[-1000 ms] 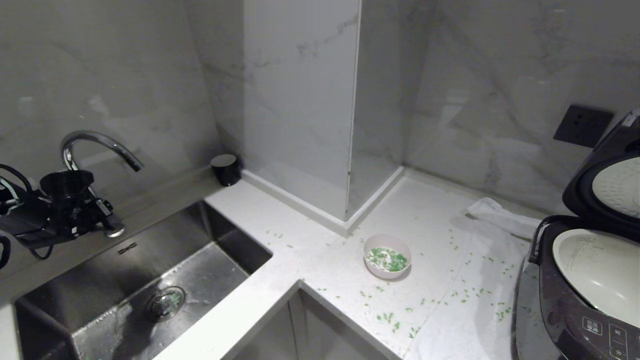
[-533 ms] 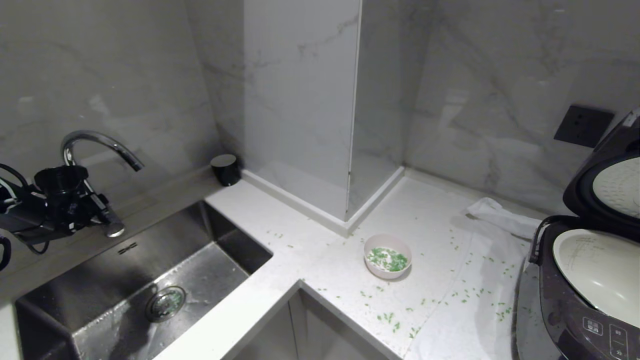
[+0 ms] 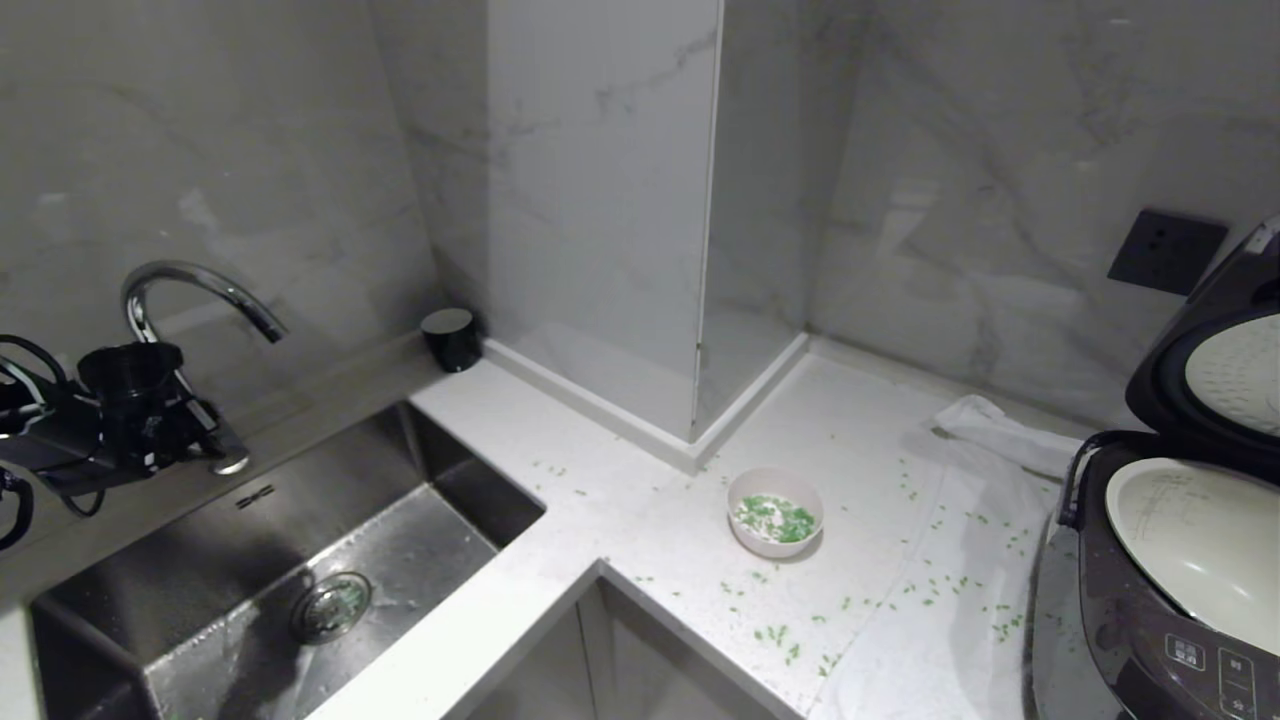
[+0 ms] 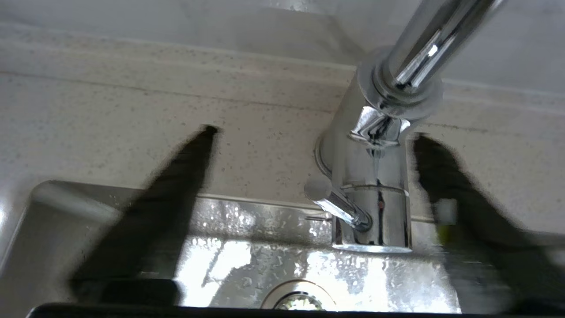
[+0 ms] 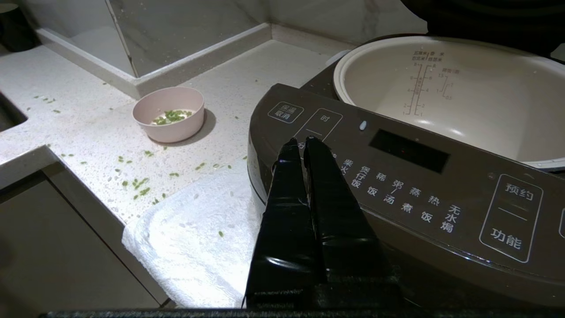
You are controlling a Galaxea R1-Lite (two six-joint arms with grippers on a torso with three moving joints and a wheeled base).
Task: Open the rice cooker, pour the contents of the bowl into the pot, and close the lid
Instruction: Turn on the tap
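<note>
We see a steel sink (image 3: 300,560) with a chrome faucet (image 3: 190,290), a small black cup (image 3: 451,338) by the marble wall, a white towel (image 3: 960,560), and what may be a wall socket (image 3: 1165,250).

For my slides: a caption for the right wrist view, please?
Shut right gripper parked before the open rice cooker, empty pot exposed; bowl of green bits waits on the counter.

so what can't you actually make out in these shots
- Rice cooker: head view's right edge cuts off its far side, part of the pot and the lid.
- Left gripper: its fingers are blurred in the left wrist view; nothing is held.
- Bowl: the depth of the green bits is too small to judge.
- Right gripper: outside the head view.
</note>
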